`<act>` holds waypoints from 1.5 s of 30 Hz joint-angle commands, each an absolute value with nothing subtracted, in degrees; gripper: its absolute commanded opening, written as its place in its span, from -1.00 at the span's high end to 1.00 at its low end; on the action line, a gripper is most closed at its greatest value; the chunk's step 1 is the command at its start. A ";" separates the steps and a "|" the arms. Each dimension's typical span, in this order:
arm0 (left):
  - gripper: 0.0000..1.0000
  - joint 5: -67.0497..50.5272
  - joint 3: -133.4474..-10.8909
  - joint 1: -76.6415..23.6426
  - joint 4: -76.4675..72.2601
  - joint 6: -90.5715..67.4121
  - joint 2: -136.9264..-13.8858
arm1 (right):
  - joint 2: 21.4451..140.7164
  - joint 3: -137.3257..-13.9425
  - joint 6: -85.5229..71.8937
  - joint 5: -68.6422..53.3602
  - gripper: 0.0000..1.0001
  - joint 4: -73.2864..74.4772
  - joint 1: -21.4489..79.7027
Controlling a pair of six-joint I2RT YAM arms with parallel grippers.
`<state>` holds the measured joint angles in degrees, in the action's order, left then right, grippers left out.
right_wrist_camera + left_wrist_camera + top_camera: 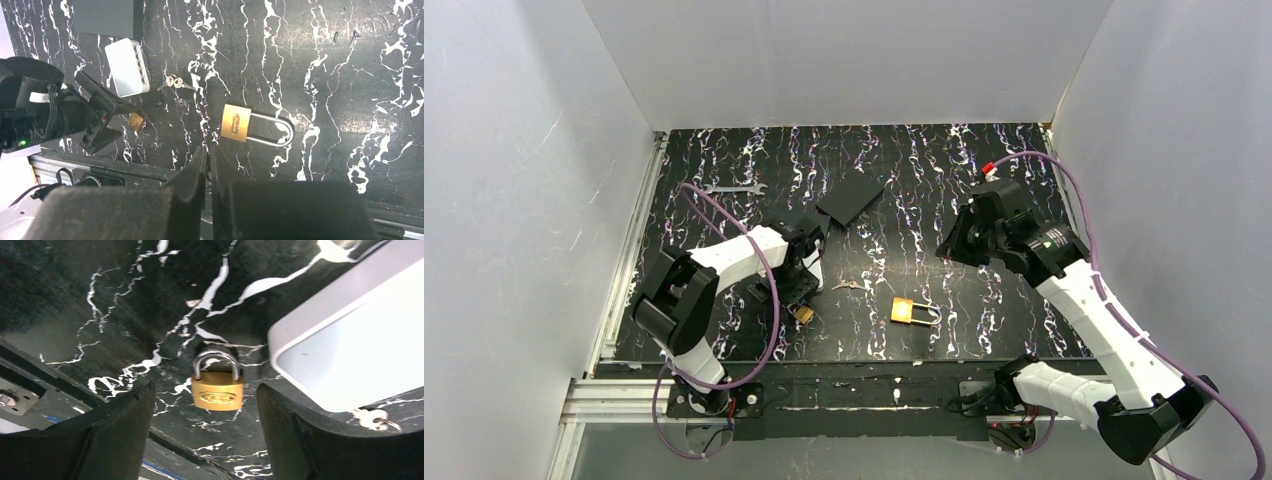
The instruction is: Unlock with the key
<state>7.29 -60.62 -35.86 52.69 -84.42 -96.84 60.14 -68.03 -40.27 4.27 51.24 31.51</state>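
On the table (924,180) just off my left tool (205,395) lies a small brass padlock (217,390), shackle closed, showing between the tool's two halves, which stand apart and touch nothing. My right tool (209,155) is pressed together, holds nothing, and hangs above a larger brass padlock (236,123) with a long shackle, lying flat near the table's front edge. The keys (848,286) lie loose on the table between the two padlocks, touching neither.

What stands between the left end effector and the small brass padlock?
Nothing visible. The small brass padlock lies on the table between the fingers of the open left end effector; the white box sits to one side.
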 commanded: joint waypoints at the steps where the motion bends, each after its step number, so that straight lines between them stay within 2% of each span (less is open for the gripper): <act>1: -0.43 9.33 -57.48 -36.62 54.77 -85.42 -93.18 | 58.55 -68.22 -40.30 3.93 0.97 51.50 31.12; 18: -0.37 10.48 -56.60 -38.45 49.41 -84.03 -96.51 | 56.37 -67.50 -40.17 3.57 0.97 53.87 31.03; 26: -0.13 11.89 -55.52 -38.47 48.38 -84.99 -97.38 | 55.29 -66.60 -40.16 3.27 0.97 54.56 31.03; 41: -0.16 16.08 -47.24 -38.53 41.20 -88.04 -91.87 | 53.61 -66.18 -39.83 3.43 0.97 58.52 31.03; 45: -0.11 16.57 -45.12 -38.83 40.29 -88.01 -90.89 | 53.86 -66.09 -39.49 3.18 0.97 59.22 31.03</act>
<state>9.15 -50.11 -38.63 40.34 -87.46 -89.76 54.39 -66.59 -40.23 3.20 57.71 31.18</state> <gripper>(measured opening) 0.564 0.089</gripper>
